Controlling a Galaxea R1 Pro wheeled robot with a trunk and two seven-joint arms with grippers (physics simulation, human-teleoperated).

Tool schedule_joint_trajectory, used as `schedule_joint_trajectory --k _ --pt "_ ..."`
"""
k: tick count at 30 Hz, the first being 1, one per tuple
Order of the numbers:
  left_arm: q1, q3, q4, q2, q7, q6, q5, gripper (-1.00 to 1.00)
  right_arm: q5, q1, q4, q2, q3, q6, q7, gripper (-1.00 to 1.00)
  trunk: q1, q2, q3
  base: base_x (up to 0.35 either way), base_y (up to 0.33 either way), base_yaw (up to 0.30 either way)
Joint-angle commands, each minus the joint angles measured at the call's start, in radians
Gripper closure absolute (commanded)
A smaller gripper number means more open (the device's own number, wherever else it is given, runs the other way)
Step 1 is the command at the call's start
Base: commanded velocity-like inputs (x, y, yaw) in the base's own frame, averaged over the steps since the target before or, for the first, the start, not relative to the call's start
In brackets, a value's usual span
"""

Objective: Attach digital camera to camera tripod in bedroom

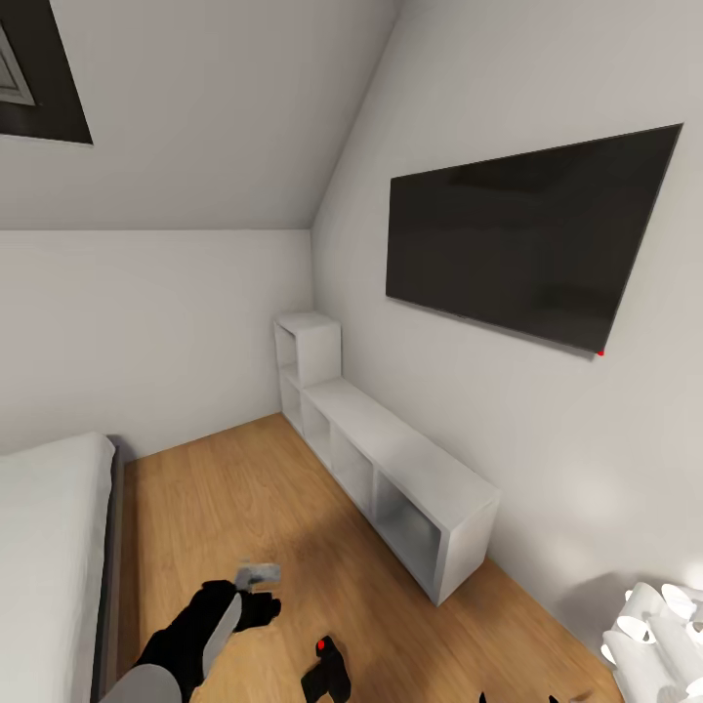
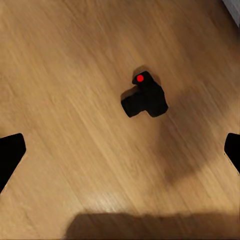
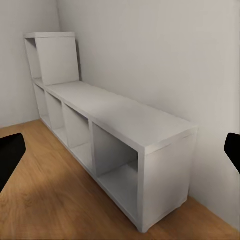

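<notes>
The digital camera [image 1: 328, 672], small and black with a red button on top, lies on the wood floor near the lower edge of the head view. My left gripper [image 1: 257, 592] hovers to its left, above the floor. In the left wrist view the digital camera [image 2: 145, 98] sits on the floor ahead of the left gripper [image 2: 120, 152], whose fingertips [image 2: 10, 155] stand wide apart, open and empty. My right gripper [image 3: 120, 155] is open too and faces the white cube shelving [image 3: 115, 130]. The camera tripod is out of view.
The white shelving [image 1: 391, 459] runs along the right wall under a black wall TV [image 1: 517, 239]. The grey-framed bed [image 1: 54, 547] is at the left. A white lamp cluster [image 1: 652, 625] stands at the lower right. A skylight [image 1: 39, 78] is set in the sloped ceiling.
</notes>
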Motion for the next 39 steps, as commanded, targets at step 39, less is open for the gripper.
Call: schedule_joint_trajectory --k 39 --pt "-0.074 0.029 0.343 -0.034 -0.085 -0.097 0.099 -1.0 0.0 0.0 0.007 0.008 0.0 0.001 -0.004 -1.0 0.0 -0.001 -0.005 0.001 -0.005 0.0"
